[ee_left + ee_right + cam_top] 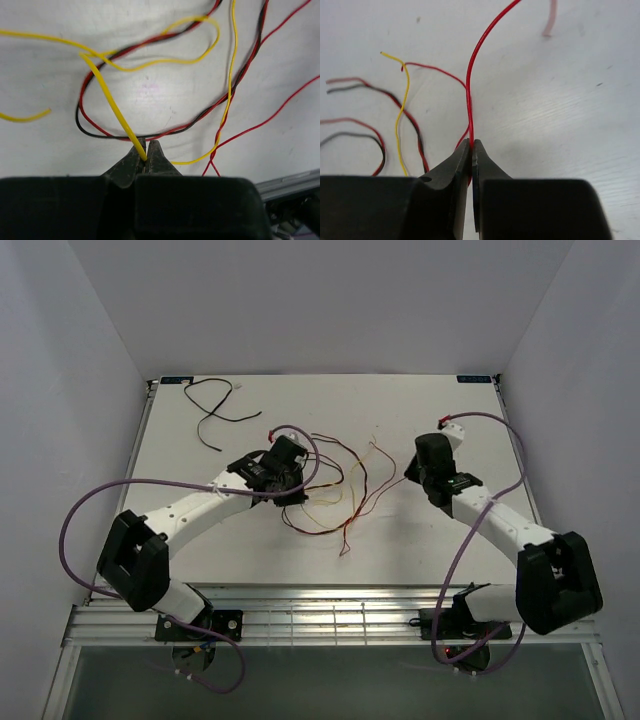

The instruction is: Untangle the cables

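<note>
Cables (335, 490) lie in a loose tangle near the middle of the white table (400, 545), between the two grippers. The left gripper (147, 150) has its jaws pressed together on a yellow cable (112, 102). That cable enters at the very tips and runs away to the upper left, crossing over a twisted red-and-black pair (78, 117) that loops on the table just beyond the tips. A second yellow strand (231, 75) and a thin red strand (270, 117) lie to the right of those jaws. The right gripper (471, 146) is also closed, pinching a red cable (468, 95) at its tips. This cable goes straight up from the jaws and curves off to the upper right. Left of the right jaws lie a short yellow wire (402, 115) and a dark red-and-black wire (417, 132), both apart from the fingers. A black cable (212, 412) lies alone toward the far left corner of the table, well apart from the tangle and from both grippers.
</note>
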Tool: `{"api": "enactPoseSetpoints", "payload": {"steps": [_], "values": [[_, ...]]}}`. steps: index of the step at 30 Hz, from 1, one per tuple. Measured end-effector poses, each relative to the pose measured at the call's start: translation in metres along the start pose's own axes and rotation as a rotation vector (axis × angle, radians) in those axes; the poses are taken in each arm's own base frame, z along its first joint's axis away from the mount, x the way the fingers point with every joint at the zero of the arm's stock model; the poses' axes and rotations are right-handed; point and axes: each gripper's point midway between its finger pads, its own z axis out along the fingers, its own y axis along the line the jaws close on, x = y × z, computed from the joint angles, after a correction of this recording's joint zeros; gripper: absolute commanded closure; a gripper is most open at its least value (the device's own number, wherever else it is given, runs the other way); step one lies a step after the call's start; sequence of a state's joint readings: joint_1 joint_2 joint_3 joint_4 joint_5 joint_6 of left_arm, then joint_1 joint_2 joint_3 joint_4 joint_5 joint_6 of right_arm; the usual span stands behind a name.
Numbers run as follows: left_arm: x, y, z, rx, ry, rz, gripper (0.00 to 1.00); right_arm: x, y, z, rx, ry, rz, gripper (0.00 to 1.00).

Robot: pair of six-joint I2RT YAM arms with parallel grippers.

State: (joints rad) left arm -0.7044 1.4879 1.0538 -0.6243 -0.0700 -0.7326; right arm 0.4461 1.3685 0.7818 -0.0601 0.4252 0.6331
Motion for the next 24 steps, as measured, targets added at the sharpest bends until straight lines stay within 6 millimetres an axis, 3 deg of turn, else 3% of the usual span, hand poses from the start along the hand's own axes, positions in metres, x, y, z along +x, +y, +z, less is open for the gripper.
{"api": "enactPoseSetpoints", "payload": {"steps": [4, 7, 10, 12, 14, 20, 24], "values": [[-0.080, -0.018, -0.043, -0.033, -0.238, -0.016, 1.00, -0.080, -0.044, -0.022, 0.066, -0.204, 0.095, 0.92], [-0.142, -0.020, -0.084, -0.048, -0.405, -0.061, 1.00, -0.122, -0.081, -0.038, 0.145, -0.316, 0.136, 0.92], [-0.202, -0.001, -0.129, -0.075, -0.565, -0.127, 1.00, -0.159, -0.111, -0.057, 0.223, -0.422, 0.141, 0.92], [-0.230, 0.019, -0.153, -0.112, -0.652, -0.161, 1.00, -0.182, -0.123, -0.070, 0.262, -0.480, 0.132, 0.92], [-0.249, 0.042, -0.173, -0.161, -0.720, -0.188, 1.00, -0.203, -0.133, -0.083, 0.291, -0.533, 0.127, 0.92], [-0.278, 0.093, -0.220, -0.262, -0.857, -0.234, 1.00, -0.251, -0.173, -0.119, 0.394, -0.658, 0.125, 0.92], [-0.302, 0.127, -0.263, -0.349, -0.966, -0.273, 1.00, -0.281, -0.182, -0.144, 0.430, -0.729, 0.099, 0.92]]}}
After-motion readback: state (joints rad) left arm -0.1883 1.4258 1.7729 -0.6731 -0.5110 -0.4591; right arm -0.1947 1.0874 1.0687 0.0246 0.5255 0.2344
